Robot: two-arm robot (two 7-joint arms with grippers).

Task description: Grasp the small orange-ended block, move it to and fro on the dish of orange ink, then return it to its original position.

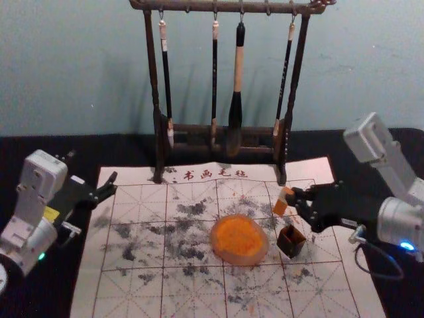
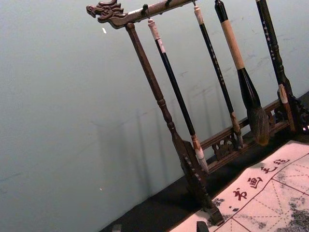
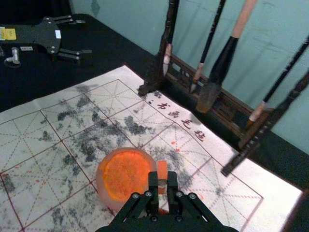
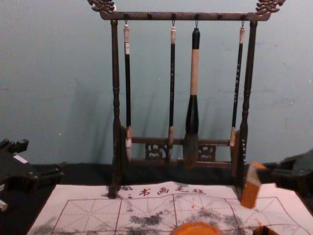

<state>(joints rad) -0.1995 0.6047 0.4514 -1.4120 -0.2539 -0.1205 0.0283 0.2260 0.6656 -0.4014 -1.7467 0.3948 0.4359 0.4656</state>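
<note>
One block point(image 1: 281, 205) in head view, pinched tight in right end effector point(image 1: 294, 199), near dish point(image 1: 239, 240) and box point(image 1: 290, 242); left end effector point(image 1: 91, 165) wide open, at left. Left wrist: brushes point(image 2: 175, 87) on rack point(image 2: 145, 60). Right wrist: block by dish. Chest: block tipped.

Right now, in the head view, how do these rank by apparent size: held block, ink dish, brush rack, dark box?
1. Brush rack
2. Ink dish
3. Dark box
4. Held block, partly covered by the right gripper
</note>
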